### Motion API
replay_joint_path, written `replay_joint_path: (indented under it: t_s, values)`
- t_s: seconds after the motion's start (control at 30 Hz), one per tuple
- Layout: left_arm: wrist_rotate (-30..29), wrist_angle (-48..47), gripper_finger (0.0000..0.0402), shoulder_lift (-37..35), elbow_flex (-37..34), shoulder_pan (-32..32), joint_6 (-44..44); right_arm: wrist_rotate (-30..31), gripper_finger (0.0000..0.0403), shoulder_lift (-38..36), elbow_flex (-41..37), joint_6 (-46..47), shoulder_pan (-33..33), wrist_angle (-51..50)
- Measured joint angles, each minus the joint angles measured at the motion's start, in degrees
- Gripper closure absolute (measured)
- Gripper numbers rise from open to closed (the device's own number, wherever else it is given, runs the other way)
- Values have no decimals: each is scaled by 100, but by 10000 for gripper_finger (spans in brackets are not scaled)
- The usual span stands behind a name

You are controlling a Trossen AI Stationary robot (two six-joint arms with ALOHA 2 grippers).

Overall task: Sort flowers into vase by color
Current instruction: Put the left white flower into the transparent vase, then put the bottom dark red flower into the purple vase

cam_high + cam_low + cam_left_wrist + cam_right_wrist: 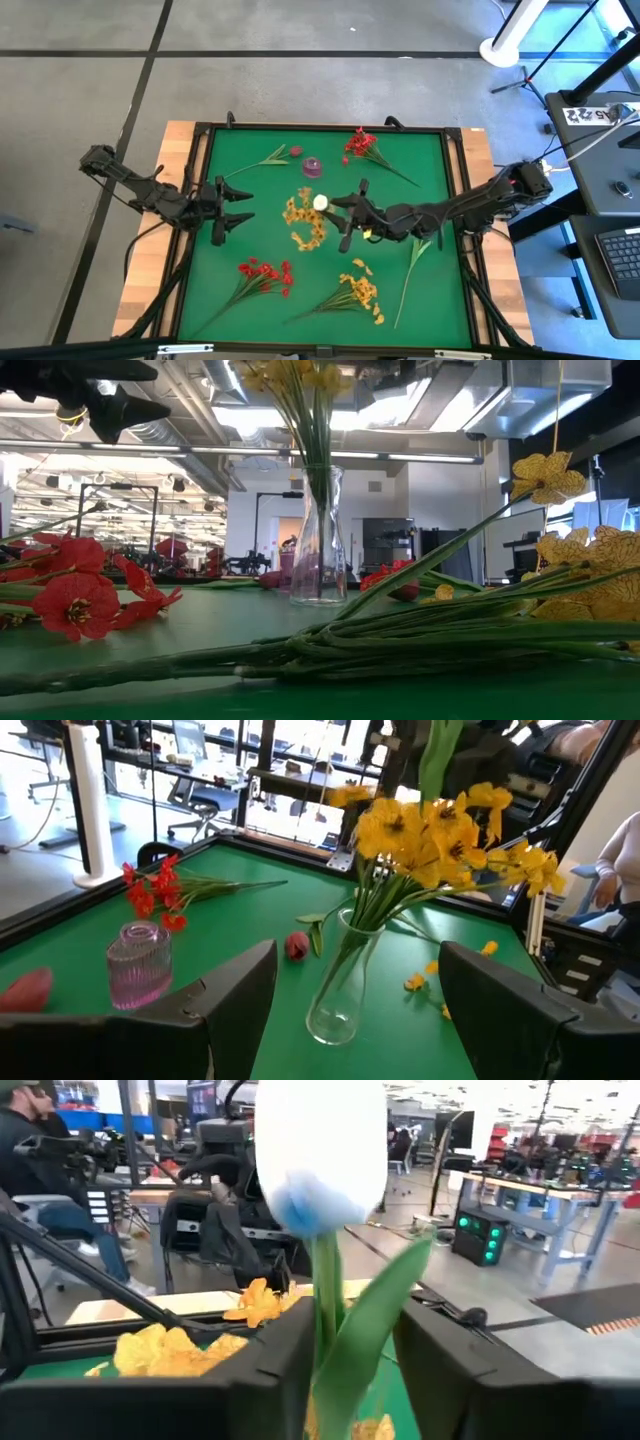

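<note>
Right claw (356, 212) is seen opening around the thin green stem of a white artificial tulip bud (318, 1155), now set in the clear glass flared vase (338, 982) that stands near the middle of the green-covered bench (430, 160). The bud shows upright between the dark fingers in the right wrist view, with one long leaf hanging beside the stem.

A colour mix-up is judged the main risk: the vase is already filled with yellow-orange blooms (440, 835), so the white bud set there could spoil the sort. The tall, narrow vase could also be tipped if the stem or claw is dragged against its rim or the crowded stems. Slipping of the thin stem in the grip is possible as well.

Left claw (236, 207) is held released, hovering near the vase on the side away from the right claw.

Counted around the vase: two red flower bunches, one far (361, 146) and one near (263, 275); one loose yellow-orange bunch (357, 293) on the near side; one small ribbed pink glass vase (139, 965) beyond the clear one; one dark red bud (297, 946) lying between them; another reddish bud on a leafy stem (281, 153) further off; one long green stem (411, 266) under the right arm, its head not made out.
</note>
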Motion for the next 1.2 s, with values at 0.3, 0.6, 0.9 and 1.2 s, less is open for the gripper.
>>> replay_joint_path:
  t_s: [0.3,0.6,0.9,1.2]
  values:
    - [2,-12,130,0,0,0,-96,595,183,-712,5,136,483,-895]
    - [2,-10,130,0,0,2,-136,991,153,-1635,5,897,998,-2634]
    - [2,-6,130,0,0,1,-243,691,152,-2463,5,3232,1371,-5019]
    - [2,-4,130,0,0,0,-287,-1540,152,-2206,5,7930,1763,-8451]
